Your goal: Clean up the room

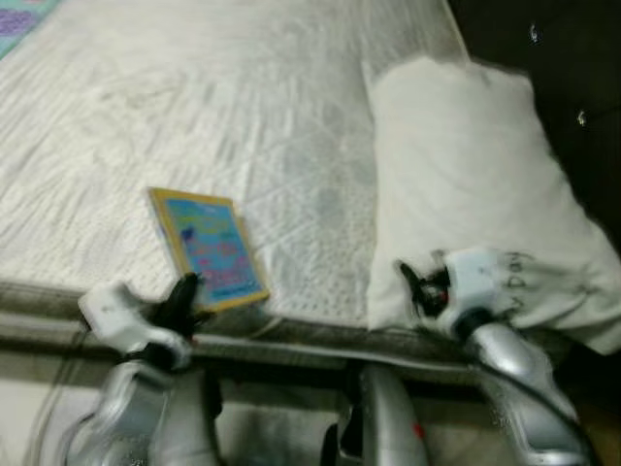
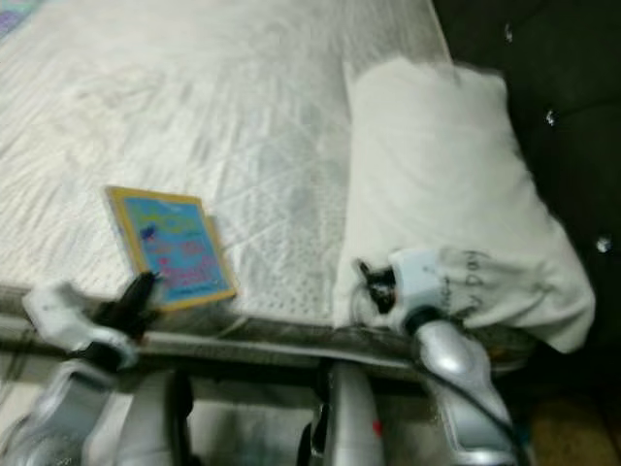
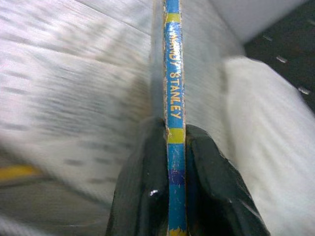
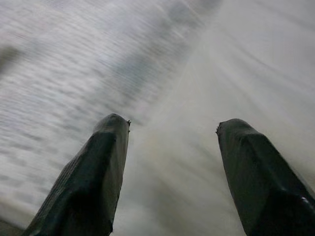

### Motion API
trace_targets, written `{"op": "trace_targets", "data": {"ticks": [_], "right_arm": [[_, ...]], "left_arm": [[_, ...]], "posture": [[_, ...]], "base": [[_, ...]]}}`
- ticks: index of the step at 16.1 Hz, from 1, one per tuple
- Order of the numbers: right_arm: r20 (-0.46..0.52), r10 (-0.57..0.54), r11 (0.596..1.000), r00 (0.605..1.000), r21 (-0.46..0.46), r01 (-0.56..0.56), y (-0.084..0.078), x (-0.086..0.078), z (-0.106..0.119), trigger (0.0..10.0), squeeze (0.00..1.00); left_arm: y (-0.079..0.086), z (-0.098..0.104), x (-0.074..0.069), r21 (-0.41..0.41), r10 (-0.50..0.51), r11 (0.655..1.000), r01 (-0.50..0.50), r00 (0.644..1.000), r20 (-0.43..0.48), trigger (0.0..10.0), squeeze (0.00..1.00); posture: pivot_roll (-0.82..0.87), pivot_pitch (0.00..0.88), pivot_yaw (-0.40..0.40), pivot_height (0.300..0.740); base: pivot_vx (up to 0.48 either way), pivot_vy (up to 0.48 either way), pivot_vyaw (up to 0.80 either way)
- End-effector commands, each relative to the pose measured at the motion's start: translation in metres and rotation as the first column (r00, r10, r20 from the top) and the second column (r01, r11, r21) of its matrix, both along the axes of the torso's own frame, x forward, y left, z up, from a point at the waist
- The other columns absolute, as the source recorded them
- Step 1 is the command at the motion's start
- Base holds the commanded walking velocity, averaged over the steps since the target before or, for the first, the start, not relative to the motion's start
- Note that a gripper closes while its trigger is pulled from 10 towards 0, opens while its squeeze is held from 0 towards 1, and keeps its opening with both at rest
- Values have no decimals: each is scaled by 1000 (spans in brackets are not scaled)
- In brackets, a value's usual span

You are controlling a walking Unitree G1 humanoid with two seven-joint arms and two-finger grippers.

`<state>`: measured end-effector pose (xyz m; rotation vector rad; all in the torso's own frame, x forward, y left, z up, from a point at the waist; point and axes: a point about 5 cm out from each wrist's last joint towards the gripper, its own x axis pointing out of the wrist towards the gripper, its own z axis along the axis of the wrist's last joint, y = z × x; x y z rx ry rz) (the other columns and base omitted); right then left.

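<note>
A thin picture book with a yellow border and blue cover is held up over the near edge of the white quilted bed. My left gripper is shut on its near edge; in the left wrist view the blue spine stands clamped between the two black fingers. My right gripper is held over the near end of the white pillow, and the right wrist view shows its fingers spread apart with nothing between them.
The pillow lies along the bed's right side, next to a dark headboard. A patterned cloth shows at the far left corner. The bed's near edge runs just in front of my arms.
</note>
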<state>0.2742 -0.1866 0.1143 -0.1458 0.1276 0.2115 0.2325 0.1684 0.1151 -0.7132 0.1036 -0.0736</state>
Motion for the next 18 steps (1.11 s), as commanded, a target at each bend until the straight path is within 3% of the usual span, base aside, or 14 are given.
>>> {"op": "trace_targets", "data": {"ticks": [1, 6, 9, 13, 14, 15, 18], "right_arm": [[10, 4, 1000, 1000, 9, -4, 2, -1, 1, 10000, 0], [11, -6, 1000, 1000, 6, 6, 1, -2, 1, 10000, 0], [14, -22, 1000, 1000, 0, 22, -1, -2, 2, 10000, 0], [12, -34, 999, 999, -4, 34, -2, -7, 3, 10000, 0], [12, -35, 999, 999, -5, 35, -2, -7, 3, 10000, 0], [10, -54, 998, 999, -17, 54, -8, -11, 4, 10000, 0], [14, -78, 996, 997, -30, 78, -14, -15, 7, 10000, 0]], "left_arm": [[1, -1, -3, 14, -4, 1000, 4, 1000, -9, 10000, 0], [-2, -1, 0, 36, -34, 999, 34, 999, -17, 10000, 0], [-8, 3, 19, 3, -78, 997, 78, 997, -18, 10000, 0], [-30, 1, 53, -37, -216, 976, 216, 976, 0, 10000, 0], [-32, 2, 54, -39, -226, 973, 226, 974, 2, 10000, 0], [-42, 7, 62, -67, -298, 952, 298, 954, 18, 10000, 0], [-44, 0, 77, -103, -396, 914, 392, 918, -23, 10000, 0]], "posture": [[-67, 194, -94, 531], [-68, 194, -91, 531], [-79, 192, -101, 531], [-115, 203, -108, 531], [-118, 204, -107, 531], [-135, 209, -103, 531], [-160, 214, -95, 531]], "base": [[0, 0, 0], [0, 0, 0], [0, 0, 0], [0, 0, 0], [0, 0, 0], [0, 0, 0], [0, 0, 0]]}}
